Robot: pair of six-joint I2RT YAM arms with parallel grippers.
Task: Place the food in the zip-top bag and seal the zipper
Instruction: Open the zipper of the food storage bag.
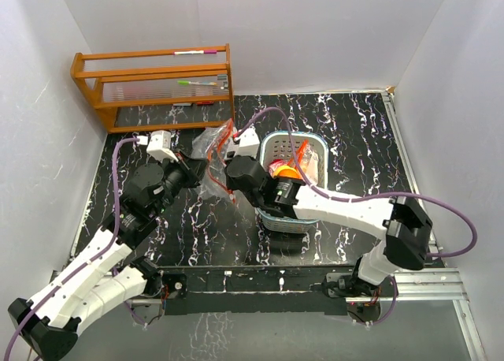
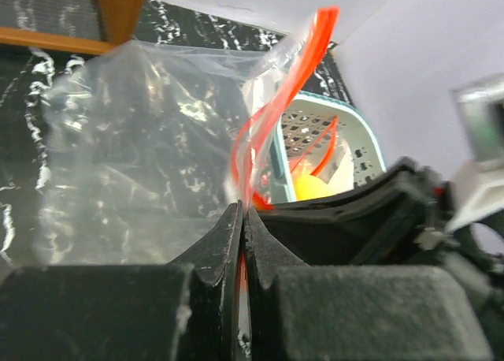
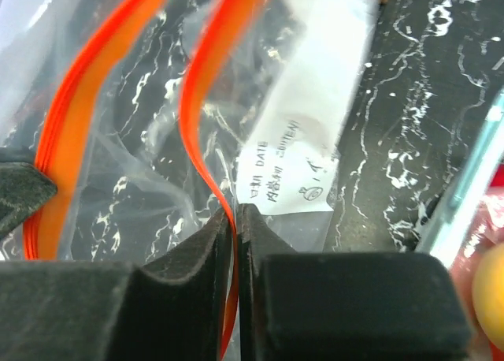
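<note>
My left pincer (image 2: 242, 219) is pinched shut on the orange zipper strip (image 2: 272, 101) of the clear zip-top plastic bag (image 2: 134, 140). My right pincer (image 3: 235, 219) is closed as well, nipping a second run of that strip, and the bag's mouth gapes between the two.

The small round glossy fruits (image 1: 287, 172) lie in the pale-blue slatted plastic basket (image 1: 316, 147), just beside the bag. My right arm covers most of them, so from above I cannot count them. My wrist views catch only a yellow one.
</note>
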